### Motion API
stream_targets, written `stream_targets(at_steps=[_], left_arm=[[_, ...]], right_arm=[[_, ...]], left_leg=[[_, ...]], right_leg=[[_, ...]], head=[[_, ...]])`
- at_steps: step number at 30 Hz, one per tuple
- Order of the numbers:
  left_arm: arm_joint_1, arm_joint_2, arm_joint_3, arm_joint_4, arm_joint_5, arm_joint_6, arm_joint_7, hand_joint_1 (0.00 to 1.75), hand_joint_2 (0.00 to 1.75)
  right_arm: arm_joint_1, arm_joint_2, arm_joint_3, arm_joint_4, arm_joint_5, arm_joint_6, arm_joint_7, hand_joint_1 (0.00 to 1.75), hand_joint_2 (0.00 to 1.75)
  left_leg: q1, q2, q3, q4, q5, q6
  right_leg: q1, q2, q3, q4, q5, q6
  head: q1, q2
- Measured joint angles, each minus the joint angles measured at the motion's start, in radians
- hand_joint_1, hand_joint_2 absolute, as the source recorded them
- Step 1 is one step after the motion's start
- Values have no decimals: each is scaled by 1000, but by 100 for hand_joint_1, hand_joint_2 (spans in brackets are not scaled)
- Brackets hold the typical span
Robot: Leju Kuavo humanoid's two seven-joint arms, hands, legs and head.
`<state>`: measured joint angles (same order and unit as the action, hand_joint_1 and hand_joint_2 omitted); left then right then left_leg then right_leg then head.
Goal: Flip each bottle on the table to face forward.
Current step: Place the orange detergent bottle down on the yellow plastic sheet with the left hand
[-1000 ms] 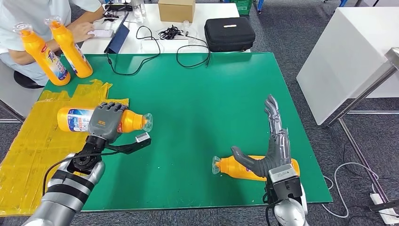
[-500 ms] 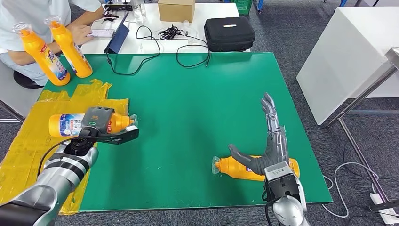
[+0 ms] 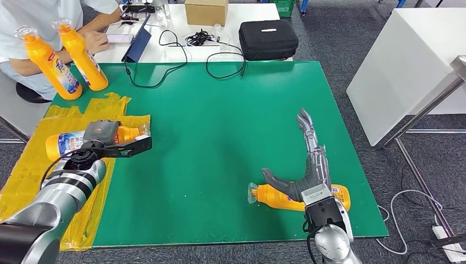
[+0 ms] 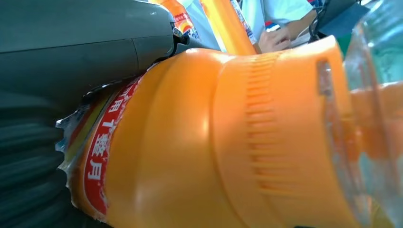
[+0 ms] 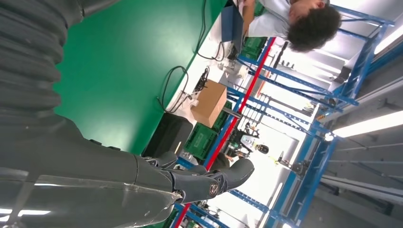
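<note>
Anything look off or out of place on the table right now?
The torn label edge on the orange plastic bottle held by the left hand looks ragged. A second orange bottle lies on its side on the green mat, under the open right hand.

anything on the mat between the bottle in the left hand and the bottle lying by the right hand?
Nothing. In the head view, only bare green mat lies between the bottle in the left hand and the bottle lying by the right hand.
</note>
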<state>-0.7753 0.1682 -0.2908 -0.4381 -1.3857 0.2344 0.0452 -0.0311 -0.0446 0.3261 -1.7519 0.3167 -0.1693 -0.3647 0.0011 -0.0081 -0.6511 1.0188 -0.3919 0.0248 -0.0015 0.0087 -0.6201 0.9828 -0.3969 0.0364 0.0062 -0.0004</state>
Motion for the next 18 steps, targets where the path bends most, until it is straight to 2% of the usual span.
stream_targets(at_steps=[3, 9, 14, 18], left_arm=[[0, 0, 5, 8, 21, -38, -44, 0, 175], [3, -1, 10, 20, 79, -138, -188, 0, 175], [6, 1, 10, 23, 112, -168, -232, 0, 175], [13, 2, 10, 23, 145, -157, -241, 0, 175]], right_arm=[[-2, 0, 0, 7, -3, 2, 3, 0, 175], [-18, 2, 9, 28, -10, 19, 4, 0, 175], [-34, 6, 18, 48, -12, 20, 4, 0, 175], [-47, 8, 21, 64, -15, 20, 6, 0, 175]], left_leg=[[0, 0, 0, 0, 0, 0], [0, 0, 0, 0, 0, 0], [0, 0, 0, 0, 0, 0], [0, 0, 0, 0, 0, 0]], right_leg=[[0, 0, 0, 0, 0, 0], [0, 0, 0, 0, 0, 0], [0, 0, 1, 0, 0, 0], [0, 0, 1, 0, 0, 0]], head=[[0, 0], [0, 0], [0, 0], [0, 0]])
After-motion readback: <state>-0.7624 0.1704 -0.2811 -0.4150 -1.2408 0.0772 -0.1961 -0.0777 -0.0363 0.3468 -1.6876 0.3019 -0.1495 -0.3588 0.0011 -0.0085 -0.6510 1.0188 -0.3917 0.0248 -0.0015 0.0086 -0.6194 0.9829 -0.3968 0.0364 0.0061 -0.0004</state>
